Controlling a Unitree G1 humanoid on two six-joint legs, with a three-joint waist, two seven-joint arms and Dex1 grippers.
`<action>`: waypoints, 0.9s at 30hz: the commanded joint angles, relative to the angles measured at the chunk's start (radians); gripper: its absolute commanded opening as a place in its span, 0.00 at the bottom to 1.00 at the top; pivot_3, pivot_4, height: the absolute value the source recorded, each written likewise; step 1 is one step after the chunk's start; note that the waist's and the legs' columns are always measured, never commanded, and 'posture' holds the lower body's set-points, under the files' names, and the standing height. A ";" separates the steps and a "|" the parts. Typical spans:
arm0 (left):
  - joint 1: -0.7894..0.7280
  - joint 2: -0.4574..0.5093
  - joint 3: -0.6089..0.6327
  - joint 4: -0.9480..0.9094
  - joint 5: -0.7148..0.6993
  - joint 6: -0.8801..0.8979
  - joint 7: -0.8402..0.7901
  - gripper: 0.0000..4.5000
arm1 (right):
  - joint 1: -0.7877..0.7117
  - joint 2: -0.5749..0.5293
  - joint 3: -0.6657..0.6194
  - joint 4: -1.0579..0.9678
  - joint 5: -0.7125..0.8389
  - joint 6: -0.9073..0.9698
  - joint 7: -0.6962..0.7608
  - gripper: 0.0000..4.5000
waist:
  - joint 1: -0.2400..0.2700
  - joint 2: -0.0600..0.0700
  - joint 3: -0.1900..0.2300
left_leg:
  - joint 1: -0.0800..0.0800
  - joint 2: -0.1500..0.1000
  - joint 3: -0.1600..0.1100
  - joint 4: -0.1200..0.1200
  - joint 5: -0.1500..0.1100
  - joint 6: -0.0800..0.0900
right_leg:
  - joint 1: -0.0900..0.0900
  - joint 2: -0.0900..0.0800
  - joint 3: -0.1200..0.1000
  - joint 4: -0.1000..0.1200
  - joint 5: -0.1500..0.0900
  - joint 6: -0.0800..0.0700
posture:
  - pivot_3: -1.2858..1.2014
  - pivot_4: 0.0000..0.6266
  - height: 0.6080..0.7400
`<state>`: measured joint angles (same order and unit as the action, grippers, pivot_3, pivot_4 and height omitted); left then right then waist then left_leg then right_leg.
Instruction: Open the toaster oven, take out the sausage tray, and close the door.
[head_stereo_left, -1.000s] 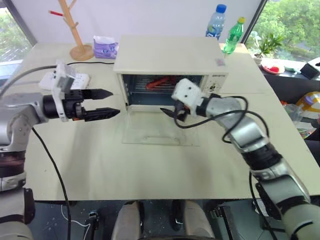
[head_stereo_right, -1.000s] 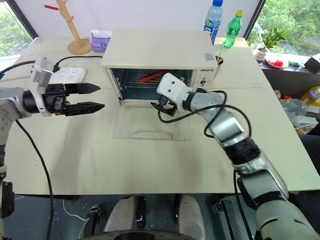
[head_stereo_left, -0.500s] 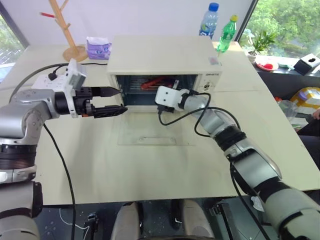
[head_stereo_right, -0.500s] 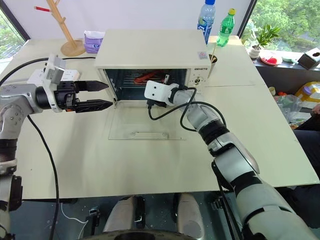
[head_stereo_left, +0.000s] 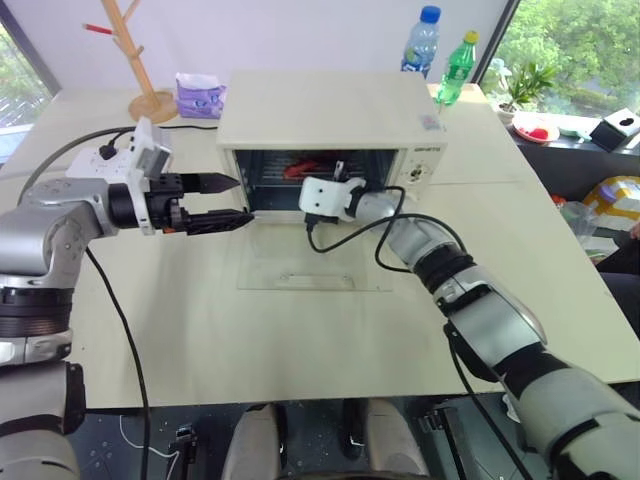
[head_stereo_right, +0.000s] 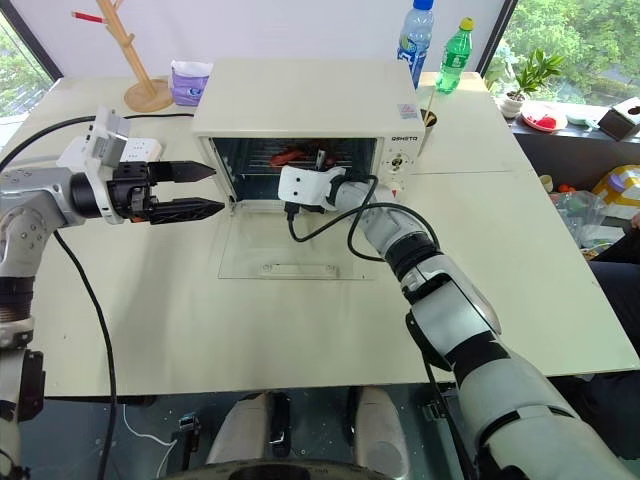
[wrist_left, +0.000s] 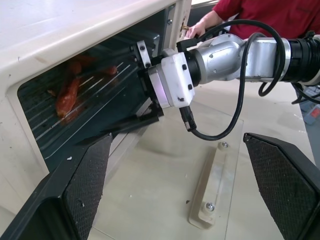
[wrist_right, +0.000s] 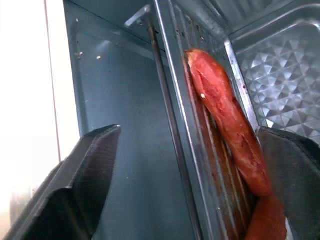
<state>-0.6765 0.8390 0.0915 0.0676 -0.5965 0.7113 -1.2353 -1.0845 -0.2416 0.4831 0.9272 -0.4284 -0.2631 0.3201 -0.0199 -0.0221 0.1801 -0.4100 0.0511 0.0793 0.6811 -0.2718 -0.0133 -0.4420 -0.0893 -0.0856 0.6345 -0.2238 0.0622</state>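
Note:
The cream-white toaster oven (head_stereo_left: 330, 110) stands at the table's back. Its glass door (head_stereo_left: 310, 262) lies folded down flat on the table, bar handle (head_stereo_left: 315, 282) toward me. Inside, the sausage tray (wrist_right: 200, 145) holds red sausages (wrist_right: 225, 115), and more sausages (head_stereo_left: 305, 165) show through the opening. My right gripper (wrist_left: 100, 136) reaches into the oven mouth. Its fingers (wrist_right: 90, 180) stand apart on either side of the tray's front rim, and I see no contact. My left gripper (head_stereo_left: 235, 200) hovers open and empty just left of the opening.
Two bottles (head_stereo_left: 425, 40) (head_stereo_left: 455, 68) stand behind the oven on the right. A wooden rack (head_stereo_left: 145, 60), a purple pack (head_stereo_left: 200, 95) and a power strip (head_stereo_left: 95, 165) sit at the back left. A person in red (wrist_left: 260, 15) is beyond the table.
My right gripper has pushed forward and left, from in front of the open door into the oven mouth at the tray. The left gripper has stayed beside the opening.

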 joint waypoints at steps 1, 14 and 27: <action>-0.028 0.004 0.007 -0.015 0.001 -0.015 0.000 1.00 | -0.035 0.001 -0.034 -0.013 0.000 -0.009 -0.011 0.48 | -0.001 0.000 0.000 | 0.000 0.000 0.000 0.000 0.000 0.000 | 0.000 0.000 0.000 0.000 0.000 0.000 | 0.52 0.24 0.87; -0.057 -0.009 -0.017 0.016 0.014 -0.025 -0.017 1.00 | -0.045 -0.013 -0.041 0.044 -0.036 -0.011 -0.061 0.48 | 0.000 0.000 0.000 | 0.000 0.000 0.000 0.000 0.000 0.000 | 0.000 0.000 0.000 0.000 0.000 0.000 | 0.52 0.24 0.87; -0.102 -0.031 -0.040 0.103 0.050 -0.064 -0.032 1.00 | -0.041 -0.018 -0.055 0.064 -0.053 -0.035 -0.075 0.01 | 0.002 0.000 0.000 | 0.000 0.000 0.000 0.000 0.000 0.000 | 0.000 0.000 0.000 0.000 0.000 0.000 | 0.52 0.24 0.87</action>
<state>-0.7479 0.8043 0.0482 0.1688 -0.5520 0.6676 -1.2608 -1.1285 -0.2566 0.4662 1.0186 -0.5101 -0.2971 0.2401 -0.0175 -0.0222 0.1800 -0.4098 0.0510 0.0791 0.6811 -0.2718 -0.0132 -0.4418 -0.0893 -0.0855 0.6348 -0.2238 0.0622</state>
